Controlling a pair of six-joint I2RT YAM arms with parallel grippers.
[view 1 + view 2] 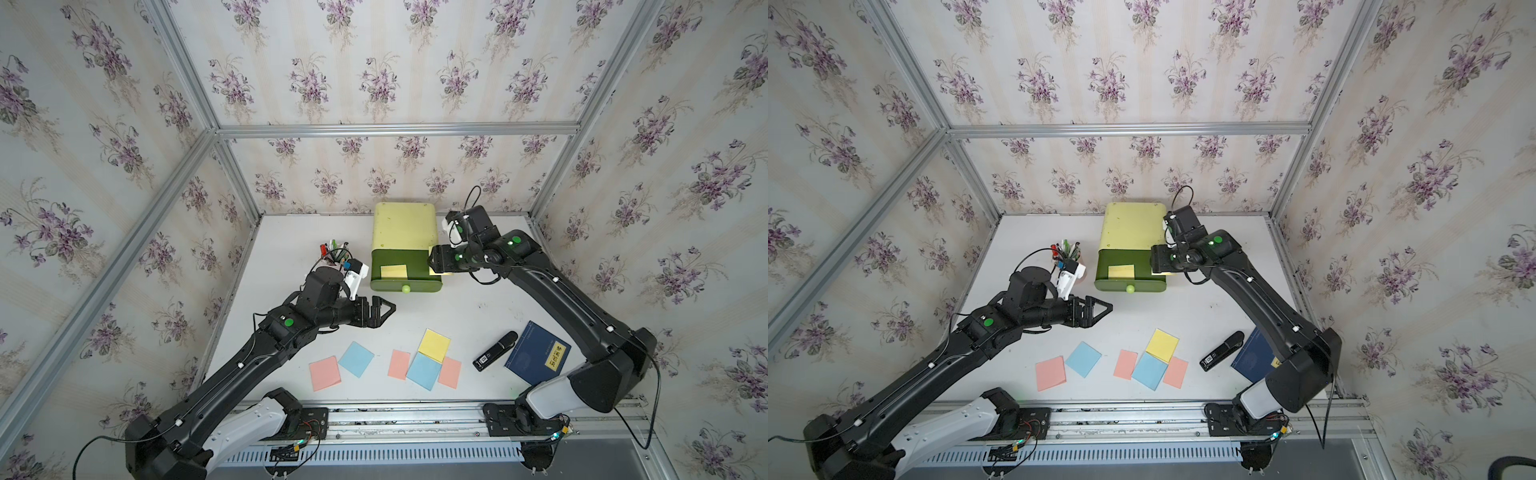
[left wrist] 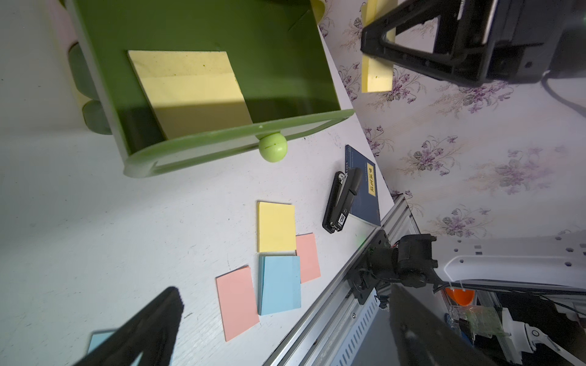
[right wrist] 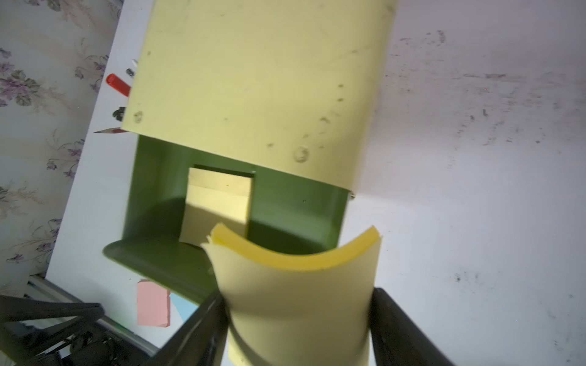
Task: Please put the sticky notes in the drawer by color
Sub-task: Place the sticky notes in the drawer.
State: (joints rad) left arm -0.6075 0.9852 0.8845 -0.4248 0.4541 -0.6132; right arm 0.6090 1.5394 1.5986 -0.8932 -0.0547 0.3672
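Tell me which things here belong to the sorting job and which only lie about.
Job: pale yellow-green plastic drawer chest; square paper sticky notes: three yellow notes, two blue notes, three pink notes.
Lying about: black stapler; dark blue book; pink pen cup.

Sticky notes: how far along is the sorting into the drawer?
Done: one yellow note lies in the open drawer. In hand: the right gripper holds a second yellow note, bent, at that drawer's side. Left on the table: a third yellow note, two blue notes, three pink notes.
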